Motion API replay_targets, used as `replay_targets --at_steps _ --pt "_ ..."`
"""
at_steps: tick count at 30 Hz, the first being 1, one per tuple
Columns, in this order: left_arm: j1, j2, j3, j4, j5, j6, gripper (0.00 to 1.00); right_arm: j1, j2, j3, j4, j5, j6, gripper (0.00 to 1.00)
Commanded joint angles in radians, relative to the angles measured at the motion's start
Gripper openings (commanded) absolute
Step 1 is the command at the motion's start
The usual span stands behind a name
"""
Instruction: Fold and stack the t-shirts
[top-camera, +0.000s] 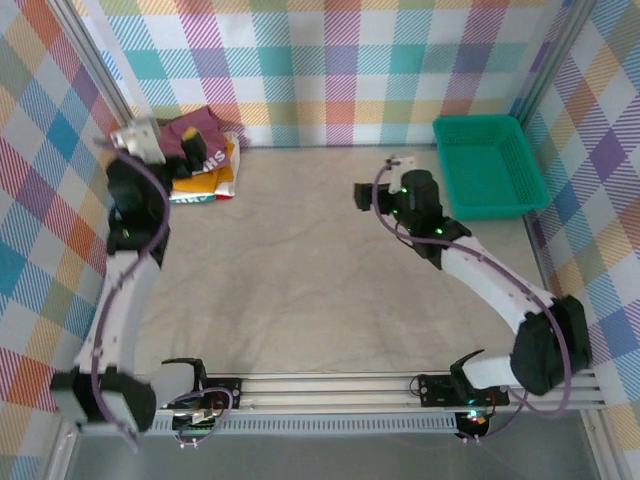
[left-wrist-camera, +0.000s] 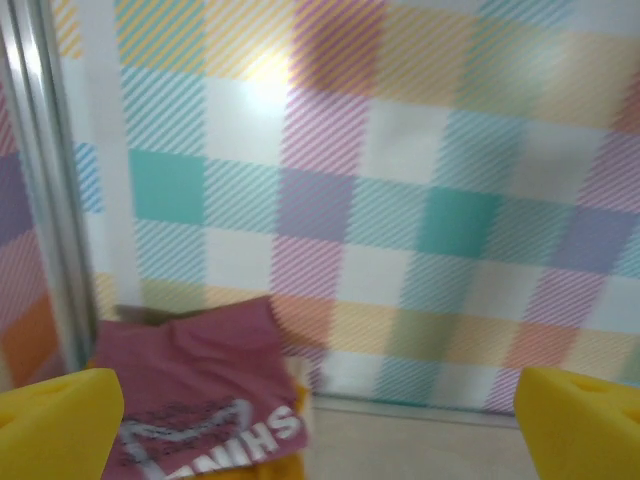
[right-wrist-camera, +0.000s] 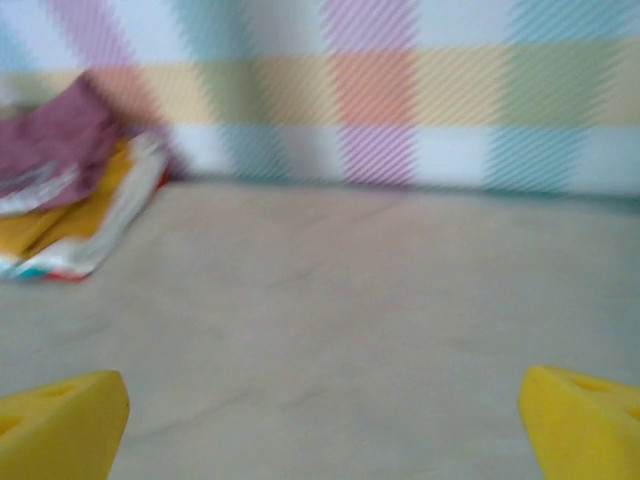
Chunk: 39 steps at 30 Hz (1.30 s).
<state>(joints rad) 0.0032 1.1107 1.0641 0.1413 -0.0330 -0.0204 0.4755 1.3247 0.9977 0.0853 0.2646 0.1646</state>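
Beige table (top-camera: 300, 270), plaid walls (top-camera: 340, 60); t-shirts (top-camera: 205, 165) stacked far-left corner, basket (top-camera: 490, 165) far-right, well apart. Left tool (left-wrist-camera: 320, 430) and right tool (right-wrist-camera: 320, 420) both spread wide.

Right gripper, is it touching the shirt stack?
Apart. The top external view shows the right gripper over bare table, a wide gap from the shirt stack at far left.
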Motion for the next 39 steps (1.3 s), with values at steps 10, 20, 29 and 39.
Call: replay_targets --at_steps 10,20,29,39 --pt "-0.031 0.027 -0.692 0.417 -0.321 -0.048 1.00 -0.188 -0.235 -0.498 0.220 0.233 -0.104 1.00" --pt "-0.010 0.365 -0.588 0.484 -0.185 -0.083 1.00 -0.309 -0.010 -0.599 0.528 0.124 -0.100 1.00" --pt "-0.042 0.456 -0.837 1.043 -0.062 0.007 1.00 -0.343 0.138 -0.751 1.002 -0.109 -0.246 1.00" --pt "-0.073 0.453 -0.651 0.676 -0.114 0.030 1.00 -0.484 0.212 -0.593 0.763 -0.283 -0.138 1.00"
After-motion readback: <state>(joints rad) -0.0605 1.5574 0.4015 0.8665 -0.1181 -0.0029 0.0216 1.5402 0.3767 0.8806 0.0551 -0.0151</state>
